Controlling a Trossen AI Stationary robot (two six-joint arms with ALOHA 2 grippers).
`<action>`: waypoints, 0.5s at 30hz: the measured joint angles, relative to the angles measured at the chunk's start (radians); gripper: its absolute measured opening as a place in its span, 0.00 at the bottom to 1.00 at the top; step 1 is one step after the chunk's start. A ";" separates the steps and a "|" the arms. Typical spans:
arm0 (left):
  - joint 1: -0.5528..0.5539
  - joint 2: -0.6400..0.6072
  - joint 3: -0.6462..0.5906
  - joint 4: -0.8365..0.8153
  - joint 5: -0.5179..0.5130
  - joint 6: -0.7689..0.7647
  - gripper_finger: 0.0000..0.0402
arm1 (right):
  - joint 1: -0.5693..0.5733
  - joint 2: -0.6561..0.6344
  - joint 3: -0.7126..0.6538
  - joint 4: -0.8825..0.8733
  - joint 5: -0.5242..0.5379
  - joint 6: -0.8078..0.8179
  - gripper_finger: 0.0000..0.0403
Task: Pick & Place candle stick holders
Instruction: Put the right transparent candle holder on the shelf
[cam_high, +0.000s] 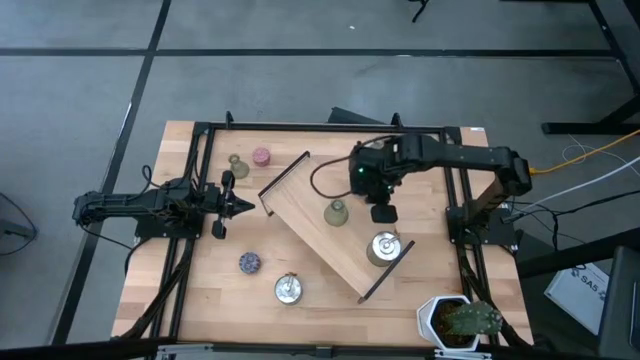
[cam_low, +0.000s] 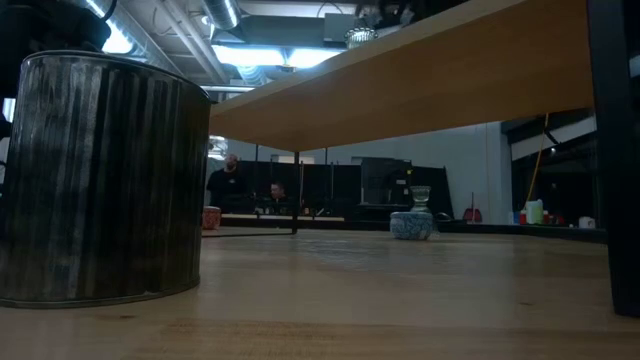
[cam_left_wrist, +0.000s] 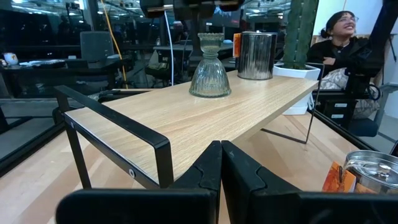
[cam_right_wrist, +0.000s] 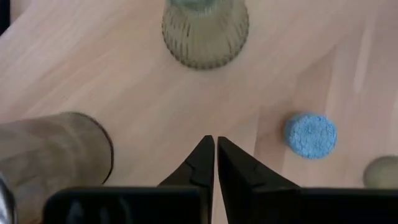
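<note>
A long wooden tray on black legs stands slantwise across the table's middle. On it stand an olive-green bell-shaped holder and a shiny silver holder. My right gripper hangs shut above the tray between these two, pointing down with nothing in it; its fingers show over bare wood. My left gripper waits shut and level at the table's left, facing the tray's end. On the table stand a green holder, a pink one, a blue one and a silver one.
A potted green plant stands at the near right corner. Black frame rails run along the table's left and right sides. In the low view the silver holder fills the left, beside the tray's board. People sit beyond the table.
</note>
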 joint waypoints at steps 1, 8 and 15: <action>0.000 0.000 0.000 0.000 0.000 0.000 0.01 | 0.006 -0.001 -0.006 0.016 0.000 0.000 0.05; 0.000 0.000 0.000 0.000 0.000 0.000 0.01 | 0.038 0.005 -0.010 0.102 -0.026 -0.003 0.01; 0.000 0.000 0.000 0.000 0.000 0.000 0.01 | 0.048 0.024 -0.010 0.145 -0.025 -0.003 0.00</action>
